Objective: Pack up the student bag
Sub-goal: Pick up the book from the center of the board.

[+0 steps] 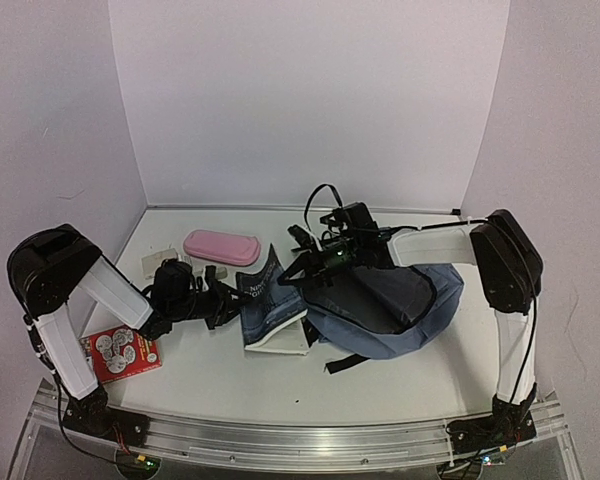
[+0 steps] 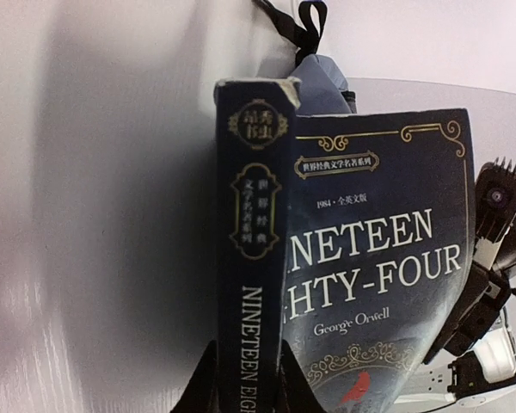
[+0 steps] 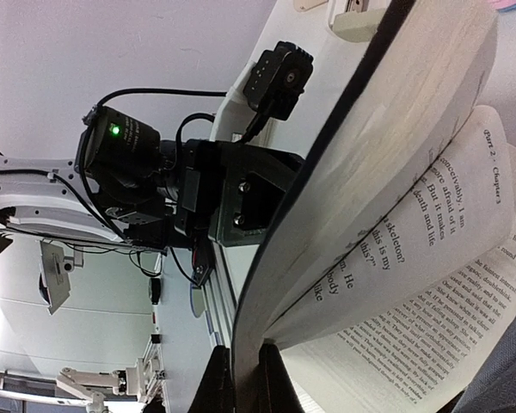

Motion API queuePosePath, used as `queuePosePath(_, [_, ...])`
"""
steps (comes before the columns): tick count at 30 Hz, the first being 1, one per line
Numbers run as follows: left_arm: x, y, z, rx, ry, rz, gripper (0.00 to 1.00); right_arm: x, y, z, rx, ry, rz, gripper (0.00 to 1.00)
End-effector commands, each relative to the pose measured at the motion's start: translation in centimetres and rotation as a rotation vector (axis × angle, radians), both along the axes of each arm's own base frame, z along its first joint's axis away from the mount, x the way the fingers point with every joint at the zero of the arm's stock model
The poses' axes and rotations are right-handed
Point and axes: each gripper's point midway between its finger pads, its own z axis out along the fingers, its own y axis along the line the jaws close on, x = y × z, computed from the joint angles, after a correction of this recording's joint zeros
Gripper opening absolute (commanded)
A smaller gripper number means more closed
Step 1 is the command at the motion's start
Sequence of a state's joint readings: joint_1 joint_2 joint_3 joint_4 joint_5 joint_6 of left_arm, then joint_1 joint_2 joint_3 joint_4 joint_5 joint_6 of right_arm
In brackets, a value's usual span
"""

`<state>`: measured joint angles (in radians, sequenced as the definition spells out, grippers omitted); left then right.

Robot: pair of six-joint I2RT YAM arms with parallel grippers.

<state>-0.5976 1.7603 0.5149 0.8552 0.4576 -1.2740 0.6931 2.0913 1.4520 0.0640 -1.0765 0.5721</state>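
Both arms are on one thing - the book [image 1: 272,300], a dark-blue "Nineteen Eighty-Four" paperback, held half-open near the middle of the tabletop [image 1: 380,385].

The left fingers [image 2: 205,394] are narrow, pinching the middle of the spine from either side. That grip looks meant to steer the book's angle, since the spine is its stiffest part. The right fingers [image 3: 217,391] are also nearly together, clamped on the front cover plus a wad of pages; can't tell how many. The cover bows away from them and the remaining leaves fan open beside it. The fanning is prob. a side effect of gripping at the fore-edge, not the aim. A splayed book is wider and could catch on fabric.

The student bag [image 1: 390,310] lies flat on the tabletop right of centre, w/ the right arm reaching across its far side. Its left edge is touching or just beside the book. In the left wrist view the bag's blue-grey fabric and a black loop [image 2: 305,21] sit right behind the book's top edge, so the book points at the bag. I can't tell whether the zip is open.

My read is that the step in hand is feeding the book into the bag, w/ one arm guiding and the other supporting. The task looks early - the pink pencil case [image 1: 220,247], a red card [image 1: 120,352] and some small pale items [image 1: 165,262] lie out to the left, apart from the bag.
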Motion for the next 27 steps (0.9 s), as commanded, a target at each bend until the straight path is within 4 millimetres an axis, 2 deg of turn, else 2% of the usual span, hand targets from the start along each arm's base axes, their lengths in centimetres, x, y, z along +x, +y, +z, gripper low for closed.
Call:
queuePosePath(1, [-0.2, -2.2, 10.1, -0.071, -0.217, -0.081, 0.02, 0.7, 0.2, 5.4, 0.109, -0.198, -0.015, 0.00])
queuePosePath(2, [-0.2, -1.9, 11.1, -0.046, -0.229, -0.077, 0.00, 1.0, 0.0, 5.5, 0.103, -0.207, -0.026, 0.07])
queuePosePath(3, [-0.2, -1.6, 12.3, -0.024, -0.248, -0.069, 0.00, 1.2, -0.3, 5.6, 0.096, -0.217, -0.035, 0.18])
queuePosePath(5, [-0.3, -0.8, 14.8, 0.016, -0.277, -0.051, 0.00, 1.9, -0.7, 5.9, 0.075, -0.240, -0.060, 0.50])
queuePosePath(8, [-0.4, 0.0, 18.7, 0.064, -0.329, -0.037, 0.00, 3.1, -1.4, 7.2, 0.034, -0.304, -0.102, 0.85])
queuePosePath(10, [-0.6, 0.2, 21.4, 0.073, -0.370, -0.042, 0.00, 3.3, -1.9, 8.6, 0.022, -0.341, -0.118, 0.98])
queuePosePath(14, [-1.3, -0.3, 26.5, 0.038, -0.446, -0.089, 0.00, 2.8, -1.9, 12.2, 0.070, -0.389, -0.104, 0.98])
queuePosePath(18, [-2.4, -1.5, 30.2, -0.020, -0.499, -0.185, 0.00, 1.6, -1.7, 15.1, 0.142, -0.396, -0.046, 0.98])
queuePosePath(23, [-3.6, -2.3, 33.8, -0.087, -0.572, -0.263, 0.00, -1.0, -2.0, 17.5, 0.229, -0.344, 0.065, 0.98])
queuePosePath(27, [-4.0, -2.4, 35.6, -0.119, -0.621, -0.284, 0.00, -2.9, -2.4, 19.8, 0.291, -0.302, 0.135, 0.98])
